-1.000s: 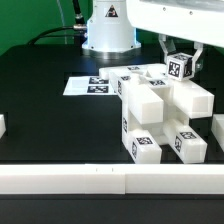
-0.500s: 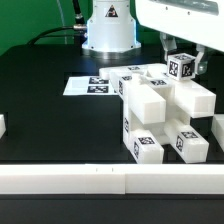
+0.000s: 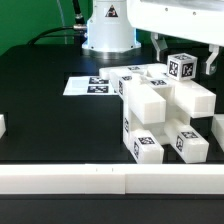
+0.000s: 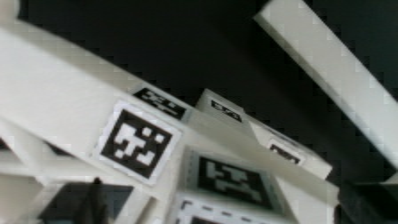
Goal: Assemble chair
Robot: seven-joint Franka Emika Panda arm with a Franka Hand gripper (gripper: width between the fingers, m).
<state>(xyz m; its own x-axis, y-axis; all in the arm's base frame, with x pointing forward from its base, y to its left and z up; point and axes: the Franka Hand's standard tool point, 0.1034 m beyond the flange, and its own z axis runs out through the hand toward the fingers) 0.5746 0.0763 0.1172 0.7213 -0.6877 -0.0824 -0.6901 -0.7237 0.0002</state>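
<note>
The chair (image 3: pixel 155 115) stands right of the table's middle as a blocky white stack with black-and-white tags on several faces. At its top right a tagged white part (image 3: pixel 181 66) sits on the stack. My gripper (image 3: pixel 185 58) straddles this part, with its dark fingers (image 3: pixel 159 46) spread apart on either side and a gap to the part. In the wrist view the tagged white faces (image 4: pixel 139 142) fill the lower left of the frame, and the gripper (image 4: pixel 222 205) shows only as dark fingers (image 4: pixel 86 203) at the frame's edge.
The marker board (image 3: pixel 92 86) lies flat behind the chair toward the exterior view's left. A white rail (image 3: pixel 100 180) runs along the front edge. A white piece (image 3: pixel 2 126) sits at the far left and another (image 3: pixel 216 130) at the far right. The robot base (image 3: pixel 108 35) stands behind.
The fingers were closed on the tagged top part and have since spread apart. The part has stayed in place on the stack.
</note>
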